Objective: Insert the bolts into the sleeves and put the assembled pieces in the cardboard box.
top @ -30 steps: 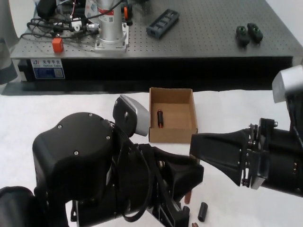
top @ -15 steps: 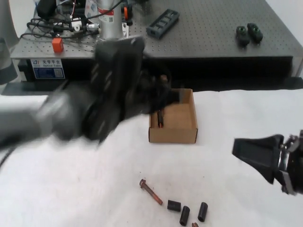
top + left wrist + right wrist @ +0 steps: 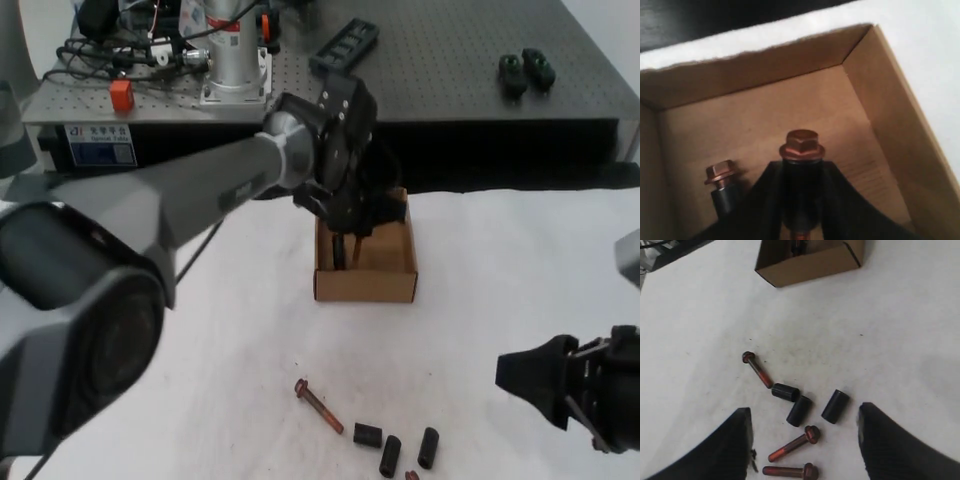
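Left gripper (image 3: 801,200) clamps a bolted sleeve (image 3: 801,150) over box (image 3: 890,105); one piece (image 3: 720,177) inside, lower left. Right gripper (image 3: 804,440) wide open, empty. Three bolts (image 3: 758,369), three sleeves (image 3: 835,405) remain.

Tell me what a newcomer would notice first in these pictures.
First, the left gripper over the cardboard box, shut on an assembled bolt and sleeve, with a second assembled piece lying on the box floor beside it. Next, the loose bolts and black sleeves scattered on the white cloth near the open right gripper.
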